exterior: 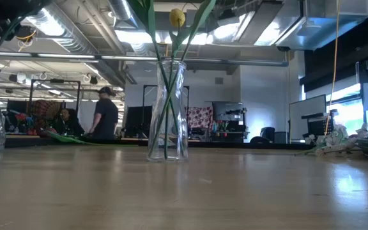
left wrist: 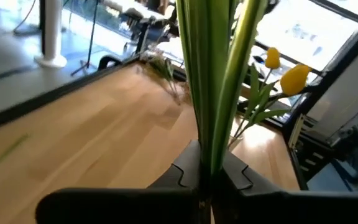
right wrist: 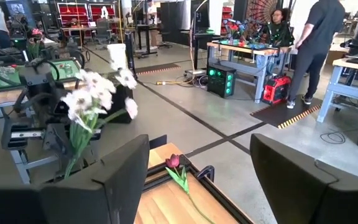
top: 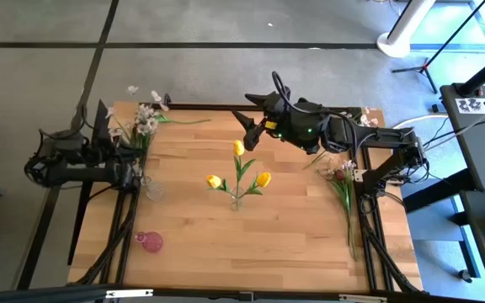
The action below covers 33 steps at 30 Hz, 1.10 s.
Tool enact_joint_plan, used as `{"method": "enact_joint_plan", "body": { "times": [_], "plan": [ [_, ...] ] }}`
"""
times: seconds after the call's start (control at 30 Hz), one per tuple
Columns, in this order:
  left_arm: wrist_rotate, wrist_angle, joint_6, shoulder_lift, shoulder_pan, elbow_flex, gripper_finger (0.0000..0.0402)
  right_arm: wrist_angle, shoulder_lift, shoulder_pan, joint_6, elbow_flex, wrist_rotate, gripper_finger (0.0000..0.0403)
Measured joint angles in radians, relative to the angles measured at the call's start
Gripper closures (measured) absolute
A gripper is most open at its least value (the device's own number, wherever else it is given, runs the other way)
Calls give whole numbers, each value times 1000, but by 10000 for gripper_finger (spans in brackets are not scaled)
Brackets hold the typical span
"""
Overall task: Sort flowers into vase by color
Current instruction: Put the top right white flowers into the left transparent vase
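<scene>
Three yellow tulips point(top: 238, 148) stand by their stems in a clear vase point(top: 236, 202) at mid-table; the low view shows that vase point(exterior: 168, 108) too. My left gripper point(left wrist: 205, 186), at the table's far-left corner, is shut on a spray of white-pink blossoms point(top: 146, 123). My right gripper point(right wrist: 204, 186) is open and holds nothing; it hovers just beyond the tulips point(top: 247, 128). More white-pink and dark red flowers point(top: 340, 171) lie by the right edge. A dark red bloom point(right wrist: 174, 162) lies at the far edge. My left gripper pinches several green stems point(left wrist: 213, 143) of the white-pink spray between its two fingers, which lie across them. The stems rise up out of the fingers. The spray is lifted clear of the table, and its blossoms point(right wrist: 92, 93) lean over at the top.
A second clear vase point(top: 152, 188) stands near the left edge, and a small pink vase point(top: 150, 242) sits at the near left. The middle of the near half of the wooden table point(top: 268, 244) is bare. People stand at benches in the room beyond.
</scene>
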Motion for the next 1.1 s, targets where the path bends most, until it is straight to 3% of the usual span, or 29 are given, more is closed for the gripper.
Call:
{"method": "enact_joint_plan", "body": {
  "times": [0.33, 0.67, 0.8, 1.03, 1.1],
  "plan": [
    [67, -13, 46, 0, 118, -61, 392, -1, -3, 0, -36, 0, 0, 126],
    [401, -38, 135, 0, 135, -56, 389, 10, -11, 0, -102, 0, -31, 126],
    [437, -130, 149, 0, 135, -56, 361, 9, -14, 0, -107, 0, -35, 126],
    [481, -142, 198, 0, 135, -10, 288, 8, -14, -8, -103, 0, -25, 126],
    [535, -153, 231, 0, 135, 14, 274, 7, -14, -8, -102, 0, -2, 126]
  ]
}}
